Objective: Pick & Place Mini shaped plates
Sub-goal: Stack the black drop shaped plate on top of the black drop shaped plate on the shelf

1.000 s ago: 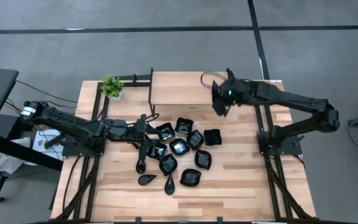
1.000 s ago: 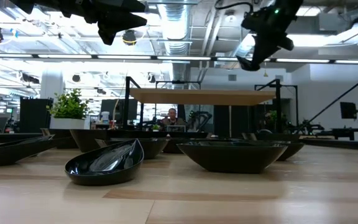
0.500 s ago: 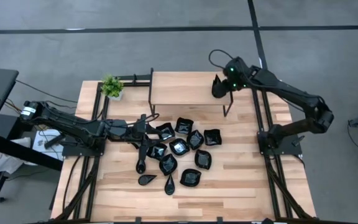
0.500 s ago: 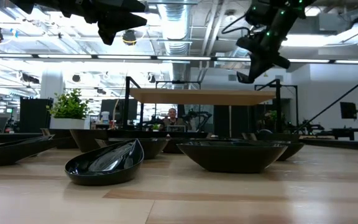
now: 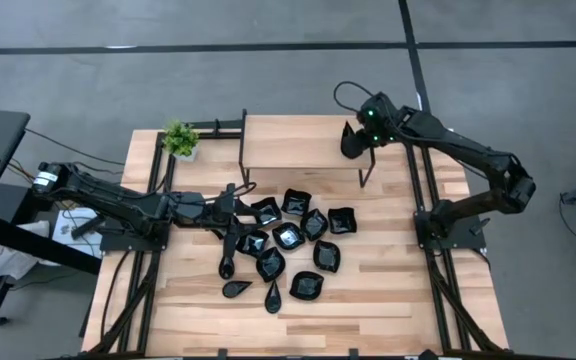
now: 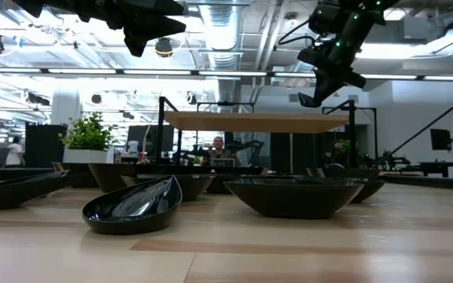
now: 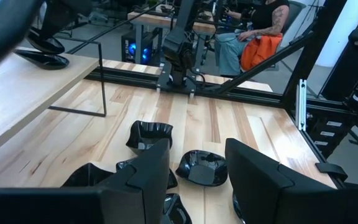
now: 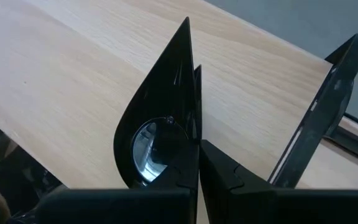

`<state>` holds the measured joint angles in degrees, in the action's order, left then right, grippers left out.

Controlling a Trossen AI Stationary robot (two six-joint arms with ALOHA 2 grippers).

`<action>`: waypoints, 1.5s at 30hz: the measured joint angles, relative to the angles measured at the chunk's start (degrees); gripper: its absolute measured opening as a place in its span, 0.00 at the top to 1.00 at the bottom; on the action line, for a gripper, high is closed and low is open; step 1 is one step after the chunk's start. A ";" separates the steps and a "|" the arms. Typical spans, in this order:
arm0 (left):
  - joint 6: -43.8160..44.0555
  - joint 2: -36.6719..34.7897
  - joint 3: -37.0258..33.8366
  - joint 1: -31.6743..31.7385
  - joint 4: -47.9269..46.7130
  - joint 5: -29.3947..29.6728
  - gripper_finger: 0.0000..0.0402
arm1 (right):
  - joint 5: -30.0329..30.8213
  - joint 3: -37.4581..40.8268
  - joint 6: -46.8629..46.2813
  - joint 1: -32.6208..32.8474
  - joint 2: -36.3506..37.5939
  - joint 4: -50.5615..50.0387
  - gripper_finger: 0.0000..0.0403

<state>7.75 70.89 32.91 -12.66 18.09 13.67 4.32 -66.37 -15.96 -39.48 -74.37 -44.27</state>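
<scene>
The right gripper hangs over the right end of the raised wooden shelf at the back of the surface, its fingers pressed together on the rim of a teardrop plate. The right wrist view shows that glossy black plate pinched edge-on, its pointed tip aimed away from the gripper and above the shelf's pale boards. In the low view the same gripper is above the shelf's top, clear of it.

The remaining mini shaped plates lie clustered in front of the shelf, near the middle of the surface; squares, rounded ones and a few teardrops sit close together, some touching.

The left gripper waits just beside the left edge of that cluster, in front of the shelf, its fingers spread and holding nothing.

A small potted plant stands just left of the shelf.
</scene>
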 joint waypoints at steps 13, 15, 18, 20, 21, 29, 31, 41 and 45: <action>0.00 -0.01 -0.01 0.00 0.02 -0.01 0.60 | 0.86 0.47 -0.57 0.02 0.00 0.16 1.00; 0.00 0.00 -0.01 0.01 0.02 -0.01 0.60 | 2.26 1.26 -0.56 0.02 0.00 0.14 1.00; 0.00 0.00 -0.01 0.01 0.02 -0.02 0.60 | 3.23 1.81 -0.11 0.02 0.00 0.15 1.00; 0.00 0.00 -0.01 0.01 0.00 0.00 0.60 | 3.23 1.81 -0.13 0.02 0.00 0.63 1.00; 0.00 0.00 -0.01 0.00 0.00 -0.01 0.60 | 3.20 1.81 -0.13 0.02 0.06 0.88 1.00; 0.00 0.00 -0.01 0.00 0.02 -0.01 0.60 | 2.96 1.81 -0.59 0.11 0.11 1.23 1.00; 0.01 0.00 -0.01 0.00 0.00 -0.01 0.60 | 2.82 1.81 -0.59 0.15 0.11 1.23 1.00; 0.00 0.00 -0.01 0.01 0.01 0.00 0.60 | 2.60 1.81 -0.59 0.15 0.11 1.10 0.97; 0.01 0.00 -0.01 0.00 0.02 -0.02 0.60 | 2.60 1.81 -0.59 0.15 0.11 1.10 0.95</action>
<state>7.75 70.89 32.91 -12.66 18.11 13.66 6.92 -64.55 -16.56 -39.33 -74.26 -43.18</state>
